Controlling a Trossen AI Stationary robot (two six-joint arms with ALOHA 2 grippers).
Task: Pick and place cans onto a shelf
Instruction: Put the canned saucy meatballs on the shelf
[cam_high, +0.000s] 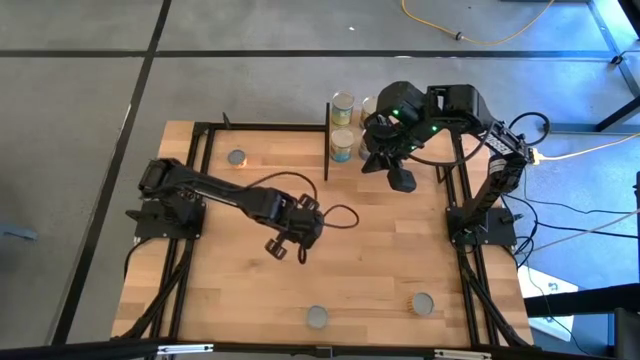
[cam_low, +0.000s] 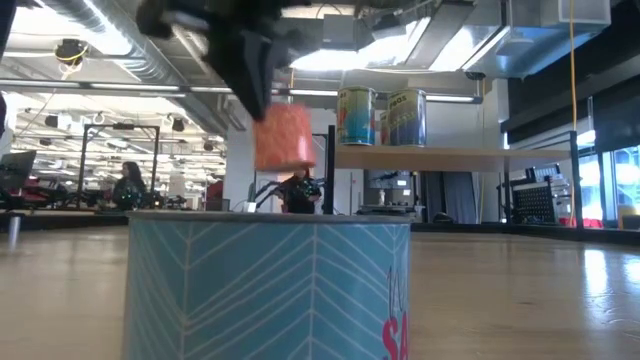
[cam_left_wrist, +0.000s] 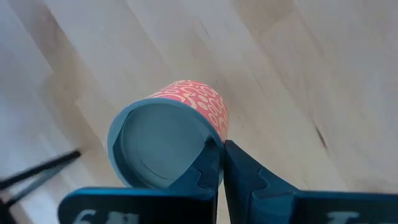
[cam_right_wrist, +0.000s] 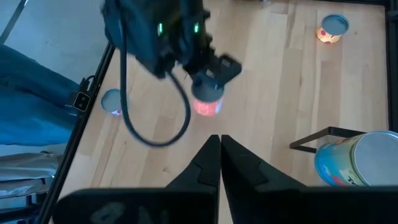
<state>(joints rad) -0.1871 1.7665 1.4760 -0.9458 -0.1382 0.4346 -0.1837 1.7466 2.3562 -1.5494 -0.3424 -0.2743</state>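
Observation:
An orange-red can (cam_left_wrist: 186, 102) with a grey top hangs under my left gripper (cam_left_wrist: 222, 163), which is shut on it above the middle of the table. The right wrist view shows that can (cam_right_wrist: 208, 102) below the left gripper (cam_right_wrist: 214, 70). In the high view the left gripper (cam_high: 288, 246) hides it. The shelf (cam_low: 470, 157) stands at the table's far side with four cans (cam_low: 357, 115) (cam_low: 405, 117) upright on its board. My right gripper (cam_right_wrist: 219, 149) hovers shut and empty, high beside the shelf (cam_high: 328, 140). My left gripper has the orange-red can by the rim of its top (cam_left_wrist: 207, 138). One finger (cam_left_wrist: 205, 171) lies over the recessed grey top just inside the rim; the other (cam_left_wrist: 249, 177) is outside, by the labelled wall. The fingers come from above, slanting. The can (cam_low: 285, 135) hangs tilted, clear of the table.
Three more cans stand on the table: one far left (cam_high: 237, 157), two near the front edge (cam_high: 317, 317) (cam_high: 423, 303). One teal-patterned can (cam_low: 270, 290) fills the low view's foreground. Black frame rails (cam_high: 460, 200) run along the table's sides. Bare wood lies between the arms.

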